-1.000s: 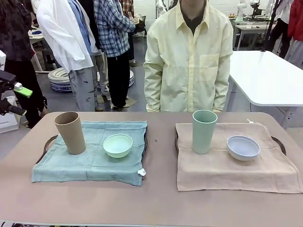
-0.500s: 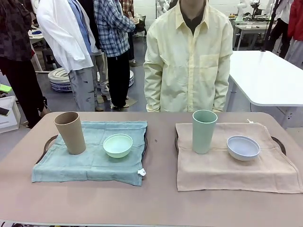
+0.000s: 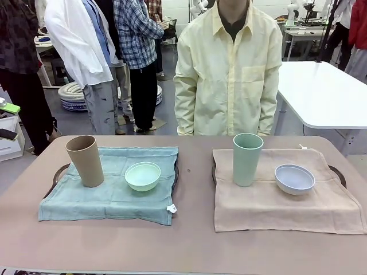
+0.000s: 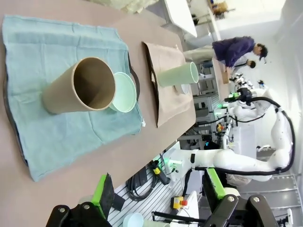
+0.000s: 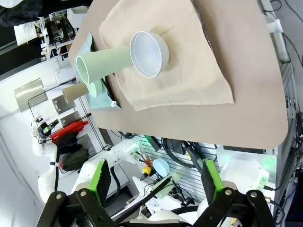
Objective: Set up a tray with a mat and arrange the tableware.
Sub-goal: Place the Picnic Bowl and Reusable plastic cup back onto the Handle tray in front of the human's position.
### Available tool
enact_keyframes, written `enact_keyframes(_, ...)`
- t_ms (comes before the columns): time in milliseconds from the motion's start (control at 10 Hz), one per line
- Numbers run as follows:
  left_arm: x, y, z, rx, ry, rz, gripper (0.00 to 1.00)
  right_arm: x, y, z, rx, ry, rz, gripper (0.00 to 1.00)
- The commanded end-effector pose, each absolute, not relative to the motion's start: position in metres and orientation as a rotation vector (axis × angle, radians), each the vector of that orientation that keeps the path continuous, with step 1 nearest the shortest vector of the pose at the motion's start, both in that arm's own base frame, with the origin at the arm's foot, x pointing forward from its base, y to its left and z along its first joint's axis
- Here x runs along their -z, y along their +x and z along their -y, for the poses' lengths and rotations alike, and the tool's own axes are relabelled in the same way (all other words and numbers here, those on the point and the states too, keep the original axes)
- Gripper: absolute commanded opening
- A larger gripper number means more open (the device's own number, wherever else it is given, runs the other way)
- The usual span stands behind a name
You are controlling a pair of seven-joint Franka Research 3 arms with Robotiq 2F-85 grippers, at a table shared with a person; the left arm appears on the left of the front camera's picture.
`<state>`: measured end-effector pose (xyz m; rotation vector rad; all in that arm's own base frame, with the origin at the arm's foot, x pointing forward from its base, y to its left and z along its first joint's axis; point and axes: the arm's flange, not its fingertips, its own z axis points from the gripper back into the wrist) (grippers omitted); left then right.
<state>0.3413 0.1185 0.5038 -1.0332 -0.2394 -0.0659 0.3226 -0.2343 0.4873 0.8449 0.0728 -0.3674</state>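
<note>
On the brown table (image 3: 189,246) two trays lie side by side, each covered by a cloth mat; the left tray (image 3: 57,172) shows as a dark rim peeking out from under a teal mat (image 3: 103,200), and the right tray (image 3: 338,172) shows the same way under a beige mat (image 3: 275,206); the teal mat is rumpled, with a small white tag at its near right corner; the beige mat lies flatter, with its near edge hanging past the tray; the tan tumbler (image 3: 85,160) stands upright at the far left of the teal mat, tall, matte and tapering toward its base; just beside it to the right, not touching, sits the mint green bowl (image 3: 143,175), small, shallow and smooth; the pale green tumbler (image 3: 247,158) stands upright at the far left of the beige mat, the same tapered form; the whitish-blue bowl (image 3: 295,179) rests to its right, apart from it, its inside paler than its outer wall; a person in a pale yellow shirt (image 3: 229,74) stands at the far side of the table, between the two trays; the left gripper (image 4: 158,201) hangs off the near left of the table, its green-padded fingers spread wide with nothing between them; the right gripper (image 5: 154,182) hangs beyond the near edge by the beige mat, fingers likewise spread and bare
</note>
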Motion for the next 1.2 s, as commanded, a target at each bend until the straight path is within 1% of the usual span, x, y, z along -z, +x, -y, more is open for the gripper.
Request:
enact_keyframes(0,-0.5047,0.3377,-0.1227,0.046,-1.044,0.251,1.00,-0.4882,0.3203,0.2363,0.371,0.848,-0.068,1.00)
enact_keyframes(1100,-0.5047,0.3377,-0.1227,0.046,-1.044,0.251,1.00,-0.4882,0.3203,0.2363,0.371,0.848,-0.068,1.00)
